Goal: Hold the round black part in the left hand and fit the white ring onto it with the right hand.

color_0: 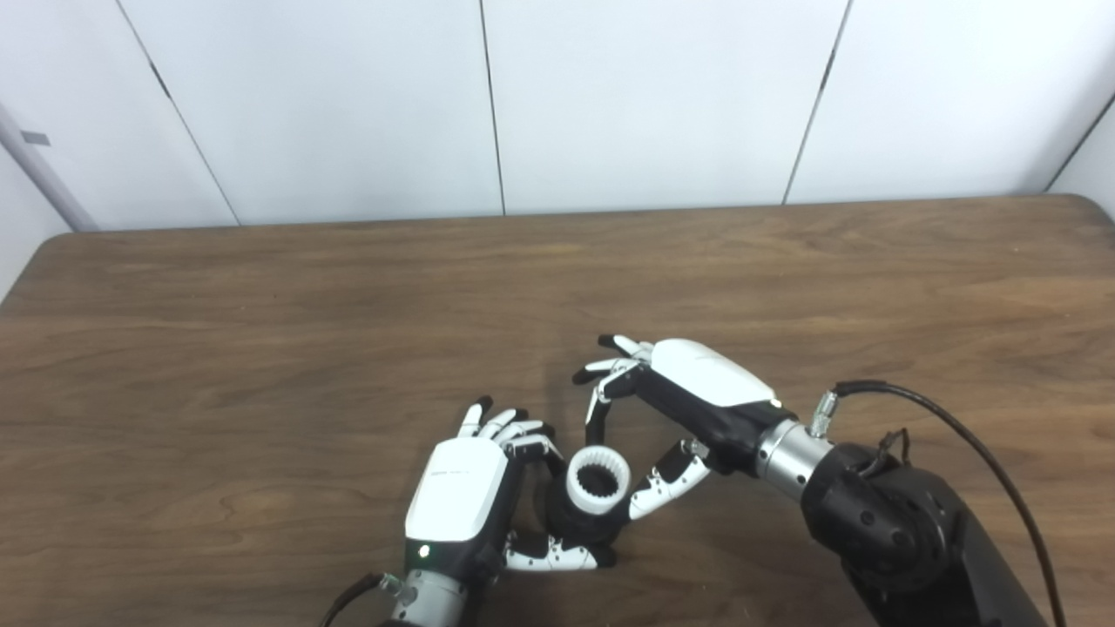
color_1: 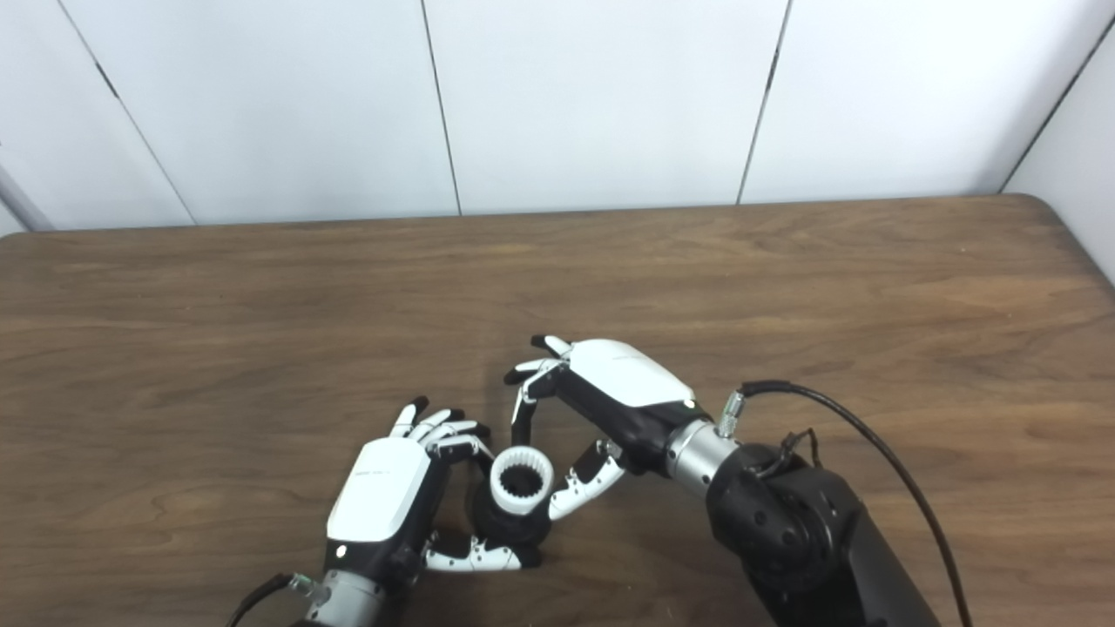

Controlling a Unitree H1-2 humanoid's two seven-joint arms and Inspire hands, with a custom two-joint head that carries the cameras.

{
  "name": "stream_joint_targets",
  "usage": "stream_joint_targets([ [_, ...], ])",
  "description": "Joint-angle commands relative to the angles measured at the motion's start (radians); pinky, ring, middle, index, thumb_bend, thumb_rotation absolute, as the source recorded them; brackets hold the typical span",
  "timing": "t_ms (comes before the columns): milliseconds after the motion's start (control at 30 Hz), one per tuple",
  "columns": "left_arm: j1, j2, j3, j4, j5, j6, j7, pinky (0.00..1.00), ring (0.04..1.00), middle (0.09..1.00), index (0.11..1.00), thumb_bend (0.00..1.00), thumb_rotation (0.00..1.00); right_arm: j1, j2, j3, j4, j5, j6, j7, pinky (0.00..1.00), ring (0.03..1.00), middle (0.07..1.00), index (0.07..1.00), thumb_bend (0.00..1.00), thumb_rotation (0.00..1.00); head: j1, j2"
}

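My left hand [color_0: 475, 496] is shut on the round black part [color_0: 582, 526], fingers and thumb wrapped around it near the table's front edge. The white toothed ring [color_0: 598, 481] sits on top of the black part, its opening facing up; it also shows in the right eye view [color_1: 521, 480]. My right hand [color_0: 688, 401] is just right of and above the ring with its fingers apart. Its thumb lies against the ring's right side and its index fingertip against the far side; it holds the ring between them.
The wooden table [color_0: 261, 348] stretches wide to the back and both sides. A black cable [color_0: 958, 435] loops from my right wrist. White wall panels stand behind the table's far edge.
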Motion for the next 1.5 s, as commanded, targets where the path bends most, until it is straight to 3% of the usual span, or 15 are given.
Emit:
stream_joint_targets([
  [0, -0.008, -0.006, -0.007, -0.006, 0.015, 0.002, -0.002, 1.00, 0.880, 0.780, 0.484, 0.52, 0.05, -0.020, 0.004, -0.003, -0.019, -0.004, -0.035, -0.018, 1.00, 1.000, 0.856, 0.483, 0.52, 0.13, 0.002, 0.001],
  [1467, -0.013, -0.018, -0.014, -0.006, 0.023, 0.012, -0.007, 1.00, 0.886, 0.782, 0.484, 0.52, 0.05, 0.004, 0.006, -0.002, 0.043, -0.021, -0.093, -0.044, 1.00, 1.000, 0.851, 0.483, 0.52, 0.13, 0.011, 0.010],
])
